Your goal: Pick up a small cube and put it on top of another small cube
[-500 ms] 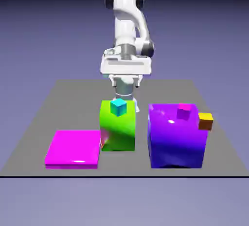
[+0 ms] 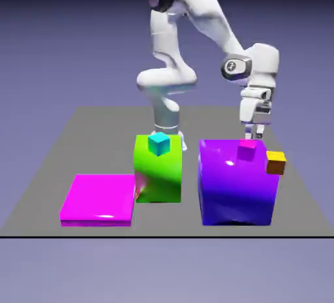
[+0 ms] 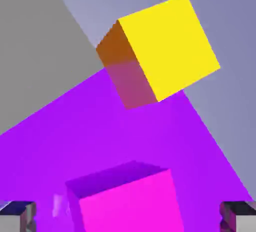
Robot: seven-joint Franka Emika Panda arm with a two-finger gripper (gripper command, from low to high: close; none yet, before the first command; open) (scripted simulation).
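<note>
Small magenta cube [image 2: 246,150] sits right under the gripper [image 2: 253,133]. In the hand view it fills the bottom middle [image 3: 130,201], large, with one grey fingertip [image 3: 17,216] on its left and the other on its right. The jaws stand wide apart, holding nothing, with clear space between each tip and the cube's sides. From the exterior view the fingers point down and hang just above the cube's top face. I cannot tell if they touch it, but they look apart.

The cube rests on the top face of the big purple block [image 2: 235,191], near that block's far right corner as the exterior view shows it. That glossy purple top [image 3: 100,136] spreads all around the cube in the hand view.

Moving outward, just beyond the magenta cube is the orange small cube [image 2: 276,162], yellow on its bright face [image 3: 160,48], at the purple block's edge. What carries it I cannot tell.

Well away from the jaws, toward the exterior view's left, the cyan small cube [image 2: 158,143] sits on top of the green block [image 2: 158,177]. Farther left, a flat magenta slab [image 2: 98,197] lies touching the green block's base. Everything rests on the grey table [image 2: 85,138].
</note>
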